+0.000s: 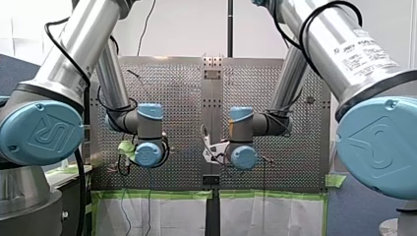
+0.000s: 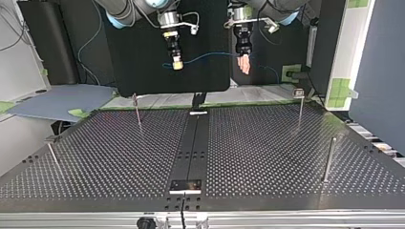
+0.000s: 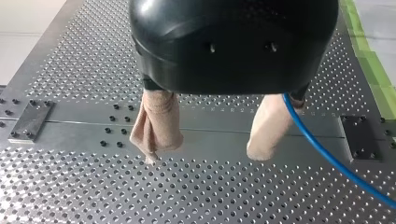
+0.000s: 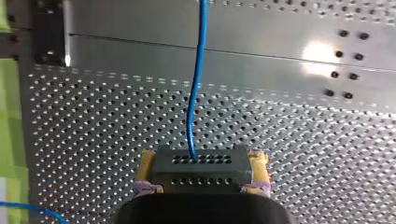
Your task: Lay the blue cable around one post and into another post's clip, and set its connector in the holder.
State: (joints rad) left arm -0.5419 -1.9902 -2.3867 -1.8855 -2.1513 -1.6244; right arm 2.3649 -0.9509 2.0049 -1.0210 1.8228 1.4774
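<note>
Right wrist view: my right tool (image 4: 203, 163) is clamped on the black connector (image 4: 215, 175) between its yellow pads. The blue cable (image 4: 198, 70) runs ahead from the connector, above the bench (image 4: 303, 140). My left tool (image 3: 210, 140) hangs with its beige pads (image 3: 156, 123) apart, and the cable passes beside one pad, not between them.

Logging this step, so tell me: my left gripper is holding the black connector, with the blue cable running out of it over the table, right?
Not quite. It is my right gripper that holds the black connector, as the right wrist view shows. The blue cable does run out of it over the table. My left gripper is open.
</note>
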